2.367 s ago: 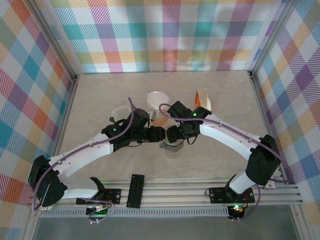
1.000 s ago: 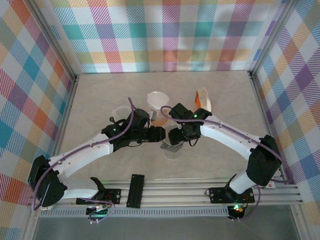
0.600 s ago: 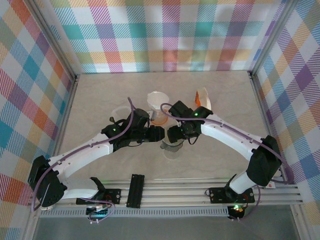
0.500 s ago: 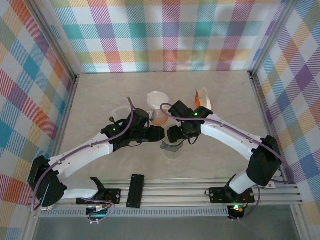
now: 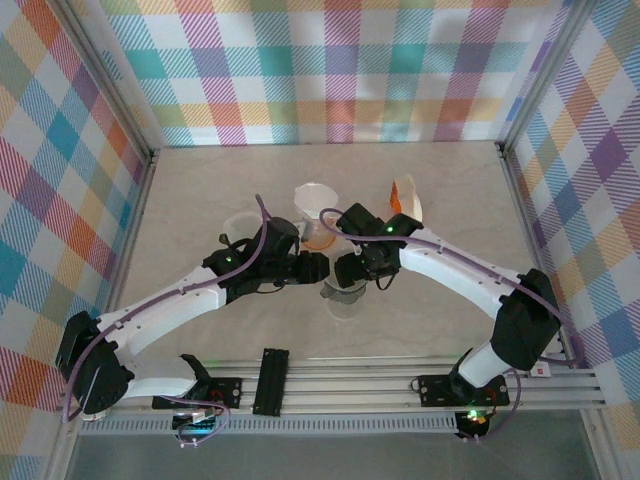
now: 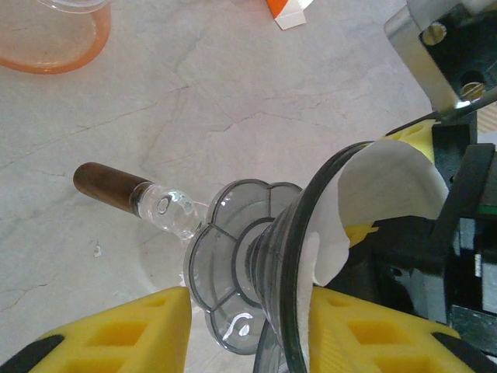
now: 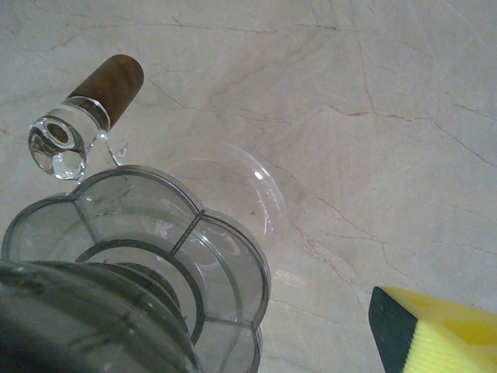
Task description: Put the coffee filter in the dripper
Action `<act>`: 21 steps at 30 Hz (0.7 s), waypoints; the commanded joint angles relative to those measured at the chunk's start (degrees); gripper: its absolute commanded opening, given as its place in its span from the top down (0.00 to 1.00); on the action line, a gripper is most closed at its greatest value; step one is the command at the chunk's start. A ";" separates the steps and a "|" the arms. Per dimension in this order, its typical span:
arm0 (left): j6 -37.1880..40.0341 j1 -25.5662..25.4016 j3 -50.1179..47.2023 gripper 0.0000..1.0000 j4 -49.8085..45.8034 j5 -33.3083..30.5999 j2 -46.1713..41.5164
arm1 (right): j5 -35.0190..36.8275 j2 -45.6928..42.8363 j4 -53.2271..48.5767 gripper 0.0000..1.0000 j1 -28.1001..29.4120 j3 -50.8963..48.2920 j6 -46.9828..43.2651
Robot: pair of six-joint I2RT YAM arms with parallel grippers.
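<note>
Right end effector has edged back against the left end effector above the counter's middle, meeting over the dripper. Left wrist: yellow fingers clamp the tilted dripper, steadying its mouth for the white coffee filter already inside. Right wrist: one finger visible; its spread I cannot tell.

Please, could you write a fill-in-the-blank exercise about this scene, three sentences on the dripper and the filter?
1. The dripper is held between the yellow fingers of the ___ arm.
2. The paper filter inside the dripper is ___ in colour.
3. The dripper's handle ends in a ___ grip, on the side away from the filter.

Missing words: left; white; brown.
</note>
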 commanded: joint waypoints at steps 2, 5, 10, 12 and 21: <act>-0.66 -0.63 -0.85 0.58 0.25 -0.01 -1.21 | 1.65 -5.76 -1.01 0.18 0.20 2.94 0.54; -0.69 -0.67 -0.72 0.58 0.43 -0.13 -1.27 | 1.85 -9.32 0.00 0.18 0.13 3.24 0.17; -1.06 -0.55 -0.60 0.56 0.80 -0.41 -1.67 | 4.80 -14.16 2.58 0.17 0.16 2.58 -0.54; -1.06 -0.59 -0.68 0.52 1.08 -0.41 -2.02 | 5.68 -16.35 4.67 0.17 0.17 1.24 -0.58; -1.19 -0.56 -0.07 0.35 2.07 -0.63 -5.80 | 6.74 -22.45 10.23 0.15 0.10 -3.16 -0.30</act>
